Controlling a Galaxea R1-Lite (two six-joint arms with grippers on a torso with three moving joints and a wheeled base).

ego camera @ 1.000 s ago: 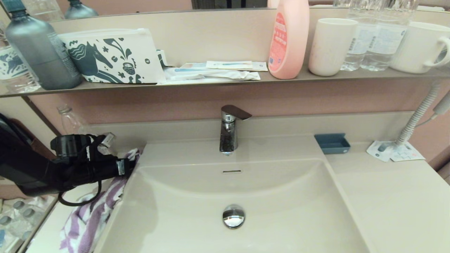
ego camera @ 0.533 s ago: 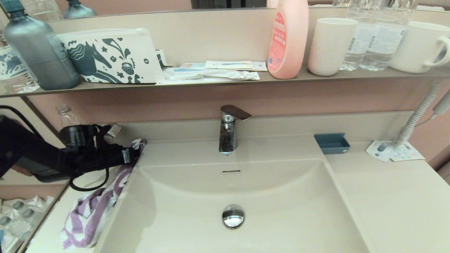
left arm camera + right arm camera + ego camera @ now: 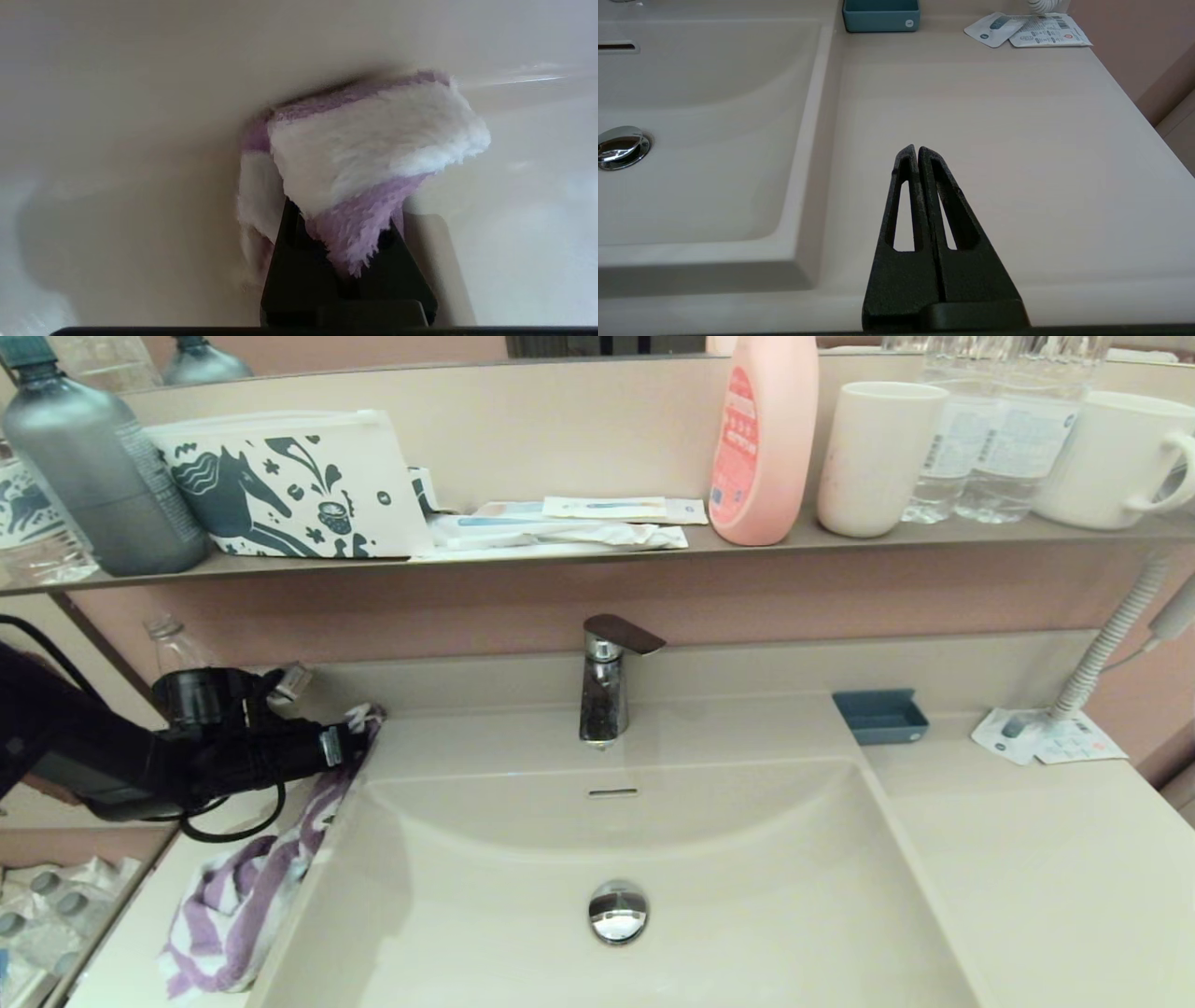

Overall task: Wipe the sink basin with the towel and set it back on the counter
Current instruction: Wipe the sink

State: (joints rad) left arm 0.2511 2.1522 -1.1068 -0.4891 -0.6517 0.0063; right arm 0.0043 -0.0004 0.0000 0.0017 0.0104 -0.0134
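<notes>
At the picture's left, on the counter [image 3: 1027, 859], the towel [image 3: 243, 905] is pinched tight by the left gripper [image 3: 350, 747]. Next it must be carried into the sink basin [image 3: 747, 859]. The right gripper [image 3: 917, 151] is parked, closed and empty.

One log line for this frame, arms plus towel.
left gripper: shut on towel, at sink basin's left rim | towel: trails on counter | right gripper: shut, parked above counter

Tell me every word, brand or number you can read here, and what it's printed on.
None can be read.
pink bottle: red label, print too small.
grey bottle: label blurred.
clear water bottles: labels blurred.
packets on the shelf: print too small.
leaflets on the counter: barcode and text too small.
pouch: horse pictures only.
</notes>
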